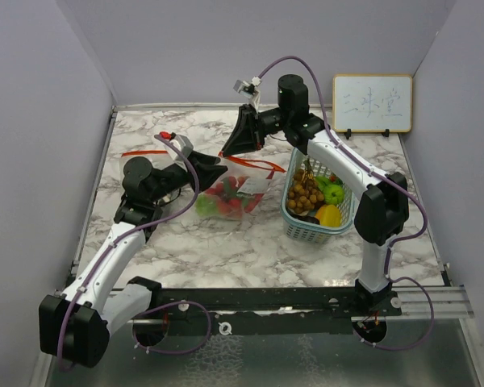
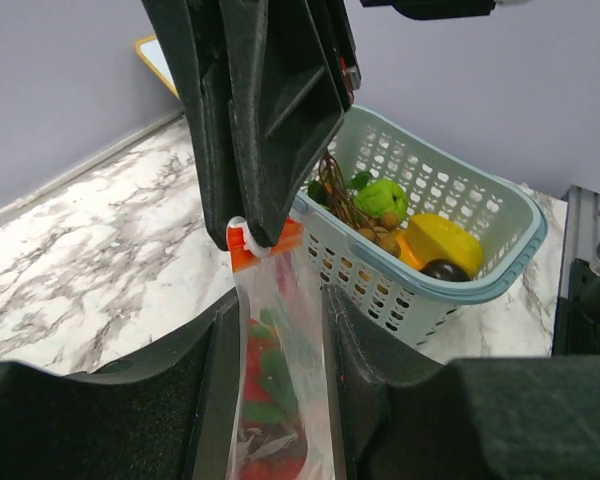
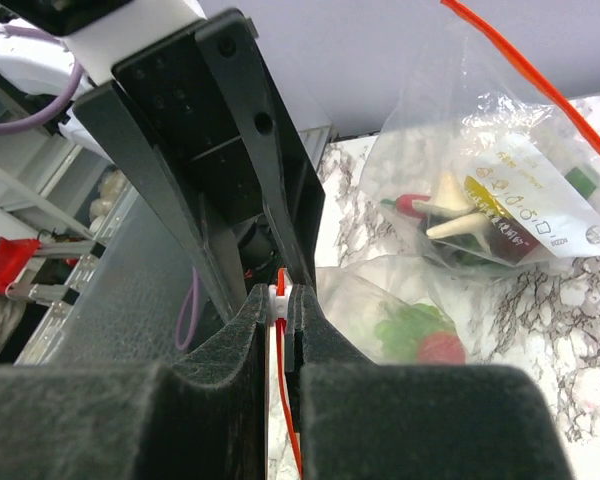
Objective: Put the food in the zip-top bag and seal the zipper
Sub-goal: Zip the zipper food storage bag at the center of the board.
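Pinched between the fingers of the right gripper, jaws nearly flat together: the white slider on the orange zipper. Hanging straight below that pinch, the zip-top bag, with red and green food bunched in its belly. Straddling the bag just under the pinch, the left gripper, partway apart with plastic filling the gap. Cannot tell whether clamping or merely bracketing.

Likely trouble: if the bag is unbraced, dragging it along with the slider instead of closing the track; or losing so small a slider from the pinch under a sideways tug. Also a risk of sealing too soon, judging by the brown grape bunch, yellow pepper and green piece lying in the teal basket, just beside the right gripper and not in the bag.

Tight quarters: left fingers almost against the right ones, so little slack for travel between them. Basket rim close on one flank of both grippers. Bare marble table on the near side of the left gripper. A second clear bag of toys beyond it, well apart.
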Tool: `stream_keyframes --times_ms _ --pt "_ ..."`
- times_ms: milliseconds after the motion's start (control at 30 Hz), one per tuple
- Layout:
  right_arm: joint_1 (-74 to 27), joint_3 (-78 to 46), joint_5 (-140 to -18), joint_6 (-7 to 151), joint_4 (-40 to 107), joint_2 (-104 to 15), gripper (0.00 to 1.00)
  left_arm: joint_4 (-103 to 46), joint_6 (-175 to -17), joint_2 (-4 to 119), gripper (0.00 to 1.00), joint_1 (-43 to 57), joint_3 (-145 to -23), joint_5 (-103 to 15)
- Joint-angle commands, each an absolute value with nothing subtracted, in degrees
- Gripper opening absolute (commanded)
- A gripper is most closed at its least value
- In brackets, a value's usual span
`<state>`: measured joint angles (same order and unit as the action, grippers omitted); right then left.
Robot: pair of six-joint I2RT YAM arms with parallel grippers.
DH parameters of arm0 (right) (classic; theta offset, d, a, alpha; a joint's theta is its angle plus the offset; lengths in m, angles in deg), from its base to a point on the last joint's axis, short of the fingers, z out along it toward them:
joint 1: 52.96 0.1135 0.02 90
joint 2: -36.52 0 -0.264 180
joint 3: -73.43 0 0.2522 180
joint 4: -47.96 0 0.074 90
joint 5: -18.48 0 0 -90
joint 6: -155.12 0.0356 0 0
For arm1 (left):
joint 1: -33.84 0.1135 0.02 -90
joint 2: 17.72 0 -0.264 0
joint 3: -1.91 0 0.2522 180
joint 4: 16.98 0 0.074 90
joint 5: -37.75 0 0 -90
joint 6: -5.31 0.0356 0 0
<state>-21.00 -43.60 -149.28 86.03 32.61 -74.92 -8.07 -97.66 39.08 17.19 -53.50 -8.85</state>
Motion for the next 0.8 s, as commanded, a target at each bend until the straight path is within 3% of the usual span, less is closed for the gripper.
stream_keyframes --times_ms 0,133,267,300,600,767 --pt "-20.8 -47.1 -152.4 86.8 32.8 -74.5 0.02 -5.3 -95.9 40.8 0.38 16.7 -53.1 -2.6" --pt "-20.5 -47.5 -152.5 85.4 30.7 -74.5 0.02 -4.4 -96.0 42.6 0.32 16.6 -53.7 -3.5" --pt "-20.6 -47.7 -152.4 85.2 30.0 -74.8 0.02 -4.1 -96.7 44.2 0.03 16.5 -54.9 -4.0" --pt "-20.5 -47.7 -152.4 84.9 29.7 -74.8 0.02 -4.0 -96.9 44.2 0.00 16.5 -55.1 -4.2" --pt "-20.7 -50.4 -148.2 74.7 16.4 -76.8 0.02 -17.3 -94.6 41.5 0.00 16.5 -62.2 -9.5" --pt "-22.0 -51.8 -146.2 71.1 12.1 -78.1 0.02 -17.2 -96.0 37.7 0.00 16.5 -61.3 -9.3"
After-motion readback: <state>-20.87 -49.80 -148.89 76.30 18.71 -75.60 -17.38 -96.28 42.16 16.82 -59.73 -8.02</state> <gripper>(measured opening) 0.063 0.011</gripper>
